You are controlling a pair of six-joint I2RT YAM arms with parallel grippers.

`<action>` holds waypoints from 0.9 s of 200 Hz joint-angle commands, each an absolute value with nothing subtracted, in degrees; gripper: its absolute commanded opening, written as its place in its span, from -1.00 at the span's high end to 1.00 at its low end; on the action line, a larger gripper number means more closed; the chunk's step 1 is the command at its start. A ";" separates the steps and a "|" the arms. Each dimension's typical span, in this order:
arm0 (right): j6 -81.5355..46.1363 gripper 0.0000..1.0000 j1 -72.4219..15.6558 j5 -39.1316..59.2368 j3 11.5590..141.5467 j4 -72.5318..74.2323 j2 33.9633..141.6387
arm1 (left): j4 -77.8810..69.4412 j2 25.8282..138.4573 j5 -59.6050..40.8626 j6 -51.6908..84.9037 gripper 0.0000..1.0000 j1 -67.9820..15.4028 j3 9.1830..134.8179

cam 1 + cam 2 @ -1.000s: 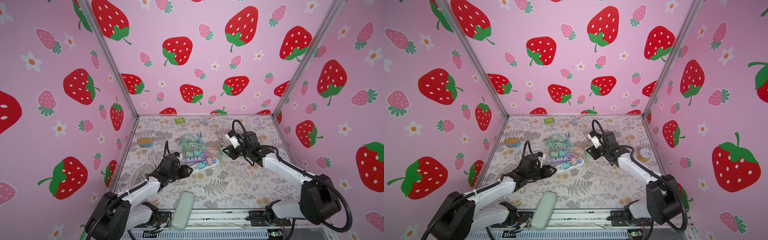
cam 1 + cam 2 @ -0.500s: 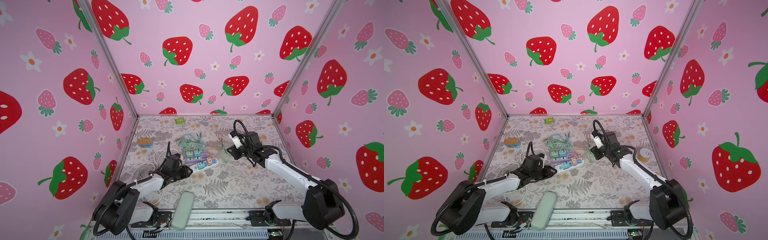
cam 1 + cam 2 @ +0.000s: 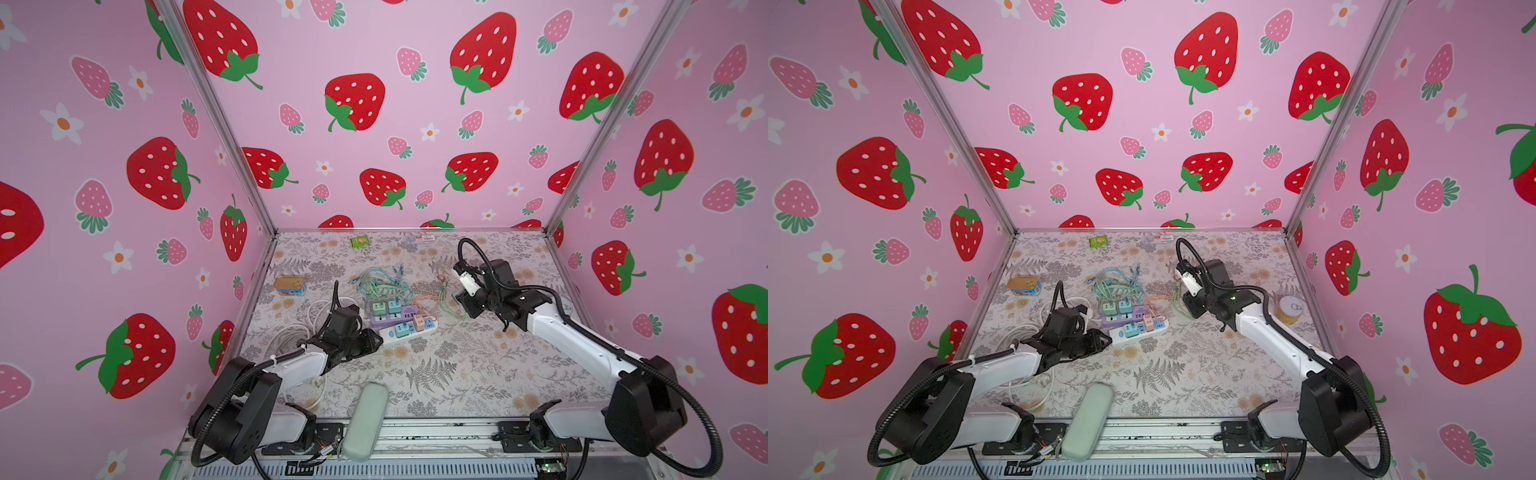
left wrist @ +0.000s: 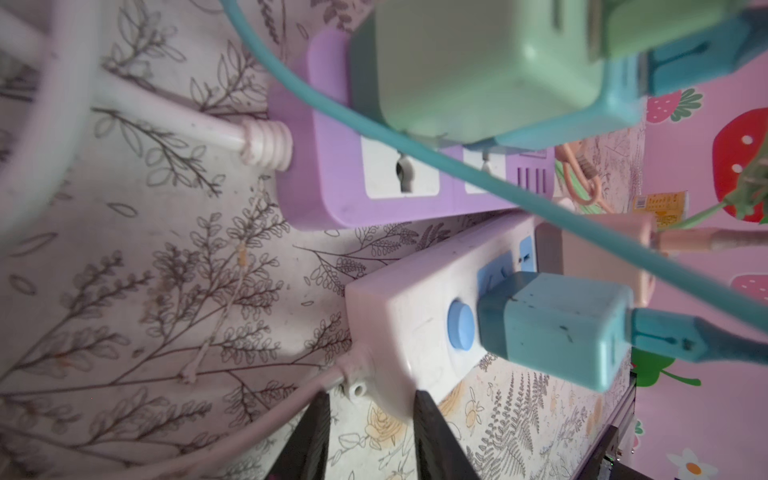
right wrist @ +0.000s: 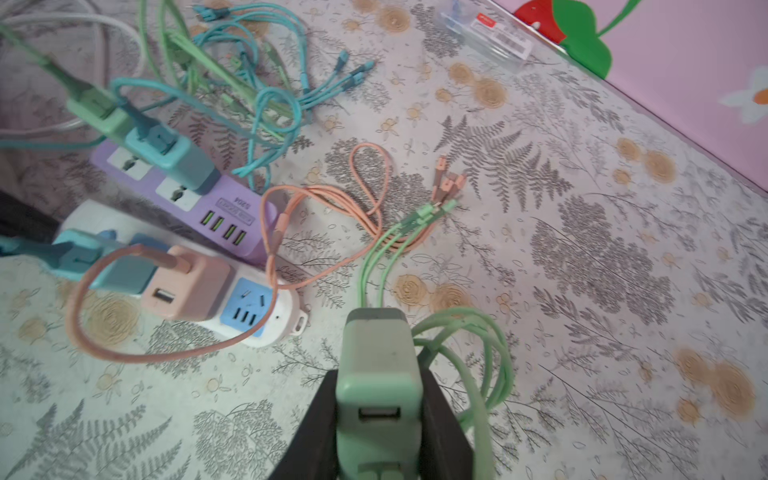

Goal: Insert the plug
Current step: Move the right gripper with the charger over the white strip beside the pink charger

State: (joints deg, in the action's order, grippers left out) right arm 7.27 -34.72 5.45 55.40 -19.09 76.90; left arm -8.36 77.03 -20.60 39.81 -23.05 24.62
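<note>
**A:** The right gripper (image 5: 378,374) is clamped on the green plug (image 5: 376,353). The plug sits between its jaws, clear of every socket. Pickup looks done, insertion isn't.

**B:** And the left gripper (image 4: 370,395)?

**A:** Its jaws straddle the end corner of the white power strip (image 4: 399,316). Pinching or not, I can't tell.

**B:** What's left?

**A:** Carry the plug to the free blue socket (image 5: 249,307), off the right gripper toward the left arm. Then line up the pins and push home.

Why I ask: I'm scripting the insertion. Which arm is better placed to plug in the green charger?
Right. The right pincer grips the green charger, and the white power strip's free blue socket lies on that side. The left pincer holds no plug; it straddles the strip's cord end.
</note>
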 commanded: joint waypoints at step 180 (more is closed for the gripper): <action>12.76 0.86 -37.70 16.57 55.53 -22.79 81.41 | -4.92 83.35 -24.86 34.50 0.29 -15.63 31.39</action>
